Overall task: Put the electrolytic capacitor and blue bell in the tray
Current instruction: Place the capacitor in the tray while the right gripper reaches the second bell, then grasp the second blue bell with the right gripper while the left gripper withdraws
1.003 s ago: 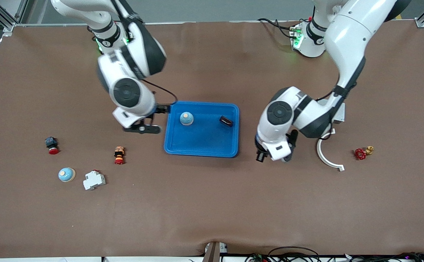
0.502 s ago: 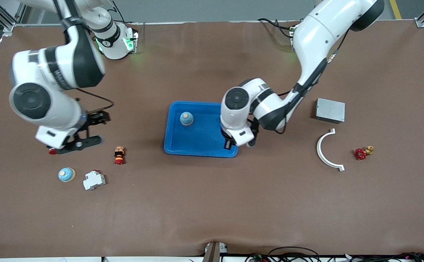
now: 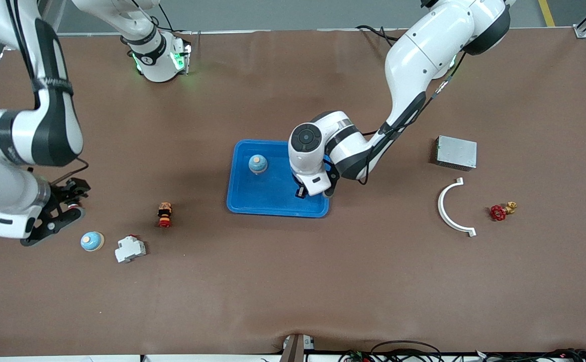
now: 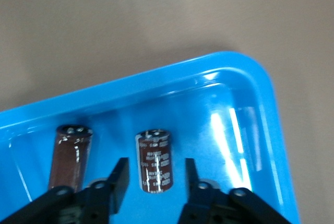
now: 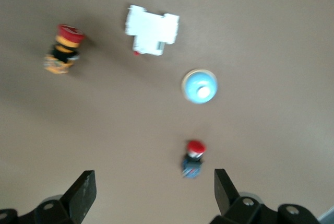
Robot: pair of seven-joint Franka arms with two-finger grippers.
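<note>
The blue tray lies mid-table, and a blue bell stands in it. My left gripper hangs low over the tray's end toward the left arm. In the left wrist view it is open, and a brown electrolytic capacitor lies on the tray floor between the fingers, with a gap on each side. Another brown capacitor lies beside it. My right gripper is open over the table at the right arm's end, near a second blue bell.
Near the second bell are a white breaker, a red-and-yellow push button and a small red-capped switch. At the left arm's end sit a grey metal box, a white curved bracket and a red valve.
The left gripper moved farther in over the tray and opened, leaving the capacitor on the tray floor. The right arm swung away from the tray to the right arm's end of the table.
</note>
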